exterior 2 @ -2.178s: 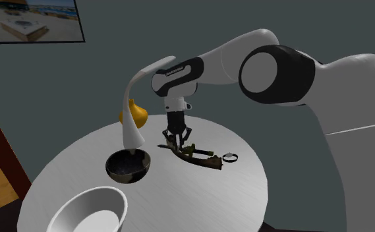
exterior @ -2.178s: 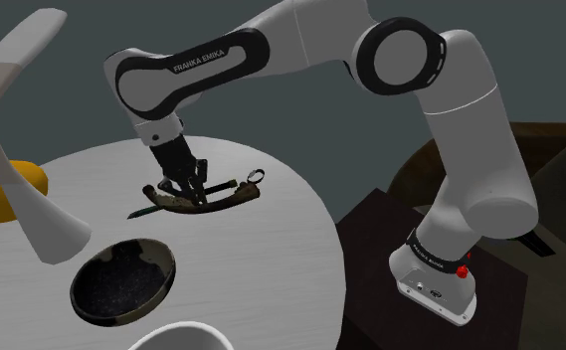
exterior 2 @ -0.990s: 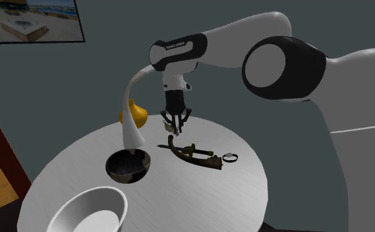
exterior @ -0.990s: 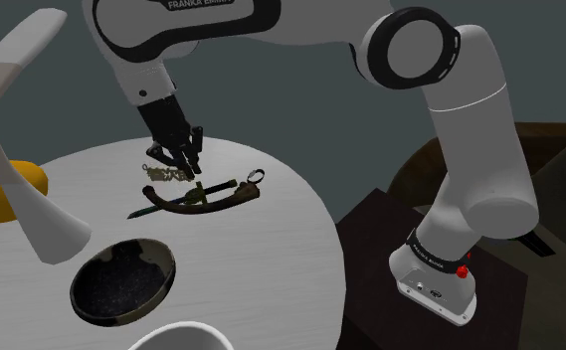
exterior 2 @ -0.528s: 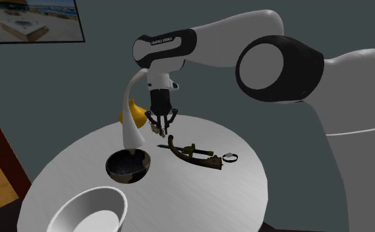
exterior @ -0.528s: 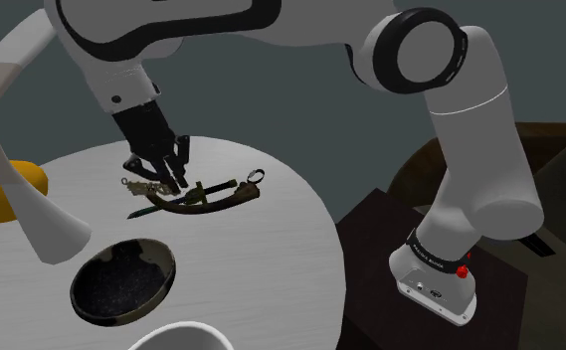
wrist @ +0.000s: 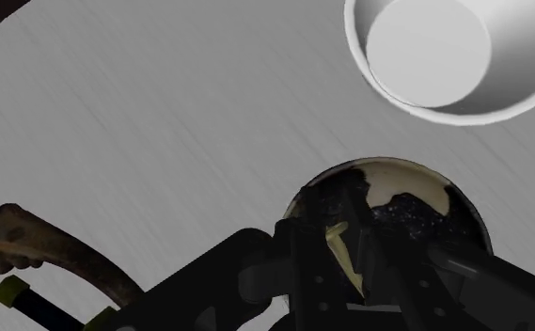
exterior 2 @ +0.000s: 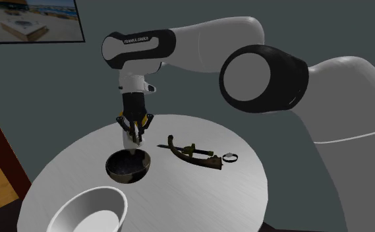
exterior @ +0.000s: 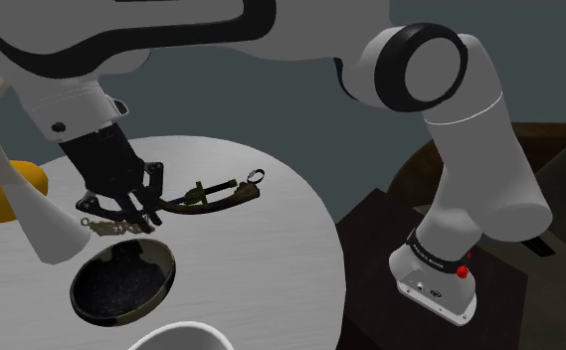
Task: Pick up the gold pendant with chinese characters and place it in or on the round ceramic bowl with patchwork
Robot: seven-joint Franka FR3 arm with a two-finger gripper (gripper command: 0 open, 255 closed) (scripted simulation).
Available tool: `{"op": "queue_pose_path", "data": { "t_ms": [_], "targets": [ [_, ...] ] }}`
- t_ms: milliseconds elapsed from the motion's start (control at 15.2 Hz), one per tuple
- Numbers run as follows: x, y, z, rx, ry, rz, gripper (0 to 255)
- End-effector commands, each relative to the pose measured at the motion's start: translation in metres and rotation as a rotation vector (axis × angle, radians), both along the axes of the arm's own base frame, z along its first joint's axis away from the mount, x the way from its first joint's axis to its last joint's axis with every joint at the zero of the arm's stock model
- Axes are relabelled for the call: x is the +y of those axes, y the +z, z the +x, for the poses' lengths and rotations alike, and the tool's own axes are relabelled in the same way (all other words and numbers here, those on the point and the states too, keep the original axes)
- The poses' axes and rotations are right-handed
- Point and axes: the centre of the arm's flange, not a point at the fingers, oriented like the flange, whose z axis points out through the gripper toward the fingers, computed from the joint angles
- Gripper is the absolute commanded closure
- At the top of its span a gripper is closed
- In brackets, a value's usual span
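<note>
The black two-finger tool [exterior: 123, 211] is clenched on the small gold chain pendant [exterior: 99, 227], held just above the dark round speckled bowl [exterior: 121, 283] (nearer its rim than its middle, I judge).

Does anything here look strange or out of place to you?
Nothing is spilled or broken. The one odd sight is the gold pendant, clasped in the black hand and sticking out sideways above the dark bowl rather than hanging straight down.
</note>
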Motion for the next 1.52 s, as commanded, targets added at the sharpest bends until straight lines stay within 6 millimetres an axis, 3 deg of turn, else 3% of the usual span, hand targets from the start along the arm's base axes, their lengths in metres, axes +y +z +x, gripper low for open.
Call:
{"op": "queue_pose_path", "data": {
  "t_ms": [0, 1056, 1452],
  "targets": [
    [0.029, 0.003, -0.021, 0.0, -0.001, -0.001, 255],
    [0.029, -0.081, -0.021, 0.0, -0.001, -0.001, 255],
    [0.029, -0.081, -0.021, 0.0, -0.001, -0.001, 255]
  ]
}}
